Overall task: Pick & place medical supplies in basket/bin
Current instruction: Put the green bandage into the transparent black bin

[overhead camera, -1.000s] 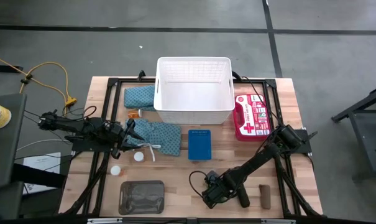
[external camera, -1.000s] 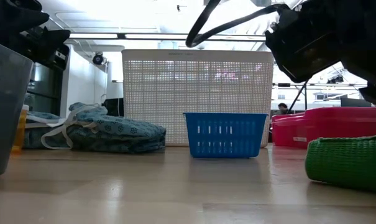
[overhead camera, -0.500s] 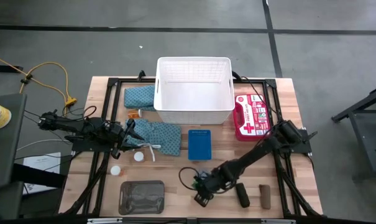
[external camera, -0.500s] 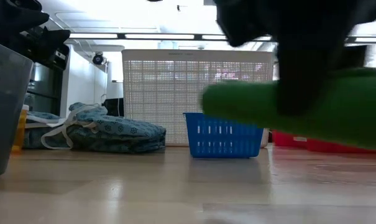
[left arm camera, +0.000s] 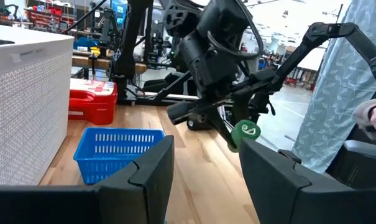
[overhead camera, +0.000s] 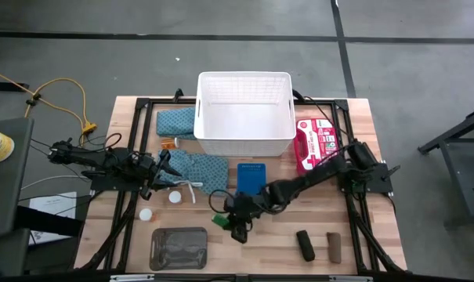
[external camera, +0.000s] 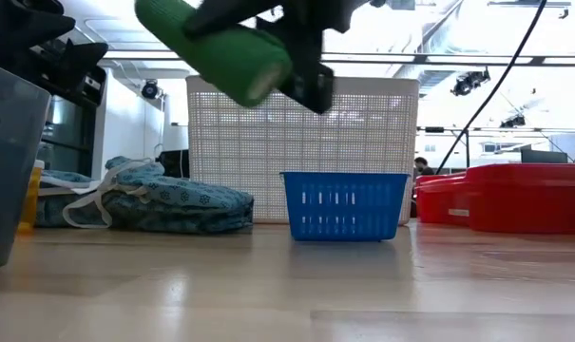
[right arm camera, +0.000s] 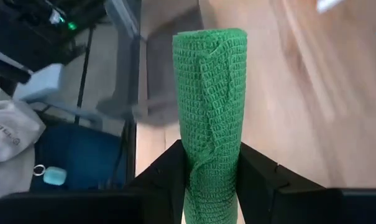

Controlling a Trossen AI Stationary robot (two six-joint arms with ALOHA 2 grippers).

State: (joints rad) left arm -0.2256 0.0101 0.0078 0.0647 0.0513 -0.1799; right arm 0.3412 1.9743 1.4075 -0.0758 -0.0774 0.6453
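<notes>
Here we see the right gripper [overhead camera: 227, 222] clamped shut on the green roll [overhead camera: 218, 221], carrying it clear above the desk [overhead camera: 276, 243] near the middle of the front half, just at 7 o'clock from the small blue basket [overhead camera: 251, 182]. In the low view the roll [external camera: 216, 49] hangs tilted, high over the wood. In the right wrist view it [right arm camera: 211, 106] stands between the two dark fingers [right arm camera: 166, 177], pinched near its lower end.

The white basket [overhead camera: 244, 113] sits at 12 o'clock on the desk, its top open. At 3 o'clock from it lies the red first-aid case [overhead camera: 313, 146], touching or nearly touching its side; we cannot tell which. One teal cloth [overhead camera: 175, 121] lies against its 9 o'clock side, and the other teal cloth [overhead camera: 200, 171] lies at its 7 o'clock, just beside the left gripper [overhead camera: 163, 168], whose fingers stand parted and hold nothing.

The black roll [overhead camera: 305, 244] and the brown roll [overhead camera: 334, 246] lie side by side near the front edge at 5 o'clock. The grey tray [overhead camera: 178, 247] sits at the front edge at 7 o'clock, the white disc [overhead camera: 175, 197] beyond it. Bare wood lies between the tray and the rolls.
</notes>
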